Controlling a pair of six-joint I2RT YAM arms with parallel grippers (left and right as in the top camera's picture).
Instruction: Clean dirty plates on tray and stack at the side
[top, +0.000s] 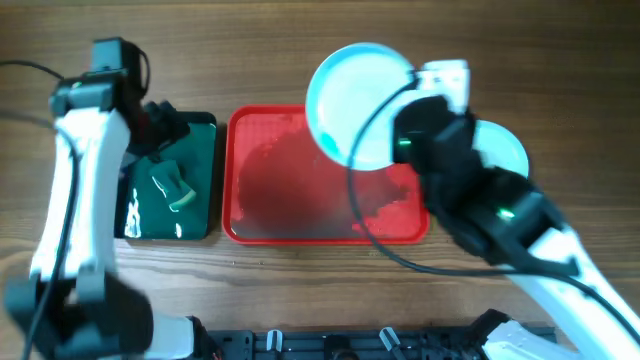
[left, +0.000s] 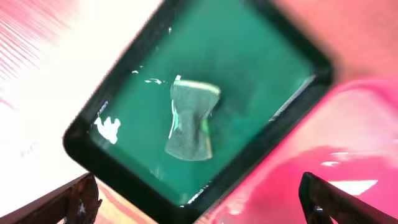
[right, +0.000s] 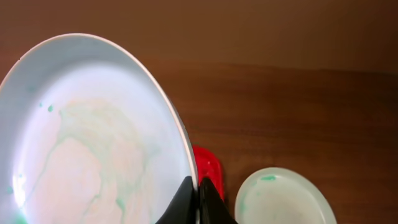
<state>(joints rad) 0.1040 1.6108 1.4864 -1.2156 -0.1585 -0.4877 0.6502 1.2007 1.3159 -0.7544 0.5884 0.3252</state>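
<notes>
My right gripper (right: 198, 193) is shut on the rim of a pale aqua plate (top: 357, 100) and holds it tilted above the far right corner of the red tray (top: 300, 225). In the right wrist view this plate (right: 87, 137) shows faint smeared teal streaks. Another plate (top: 505, 145) lies on the table right of the tray, partly hidden by my right arm; it shows in the right wrist view (right: 283, 199) with a small teal spot. My left gripper (left: 199, 199) is open and empty above the corner of the dark green tray (top: 205, 195). A third plate is not in view.
The dark green tray (left: 261, 68) left of the red tray holds a grey-green sponge (left: 189, 118), which also shows in the overhead view (top: 170, 185). The red tray (left: 348, 143) has no plate lying on it. The table is brown wood.
</notes>
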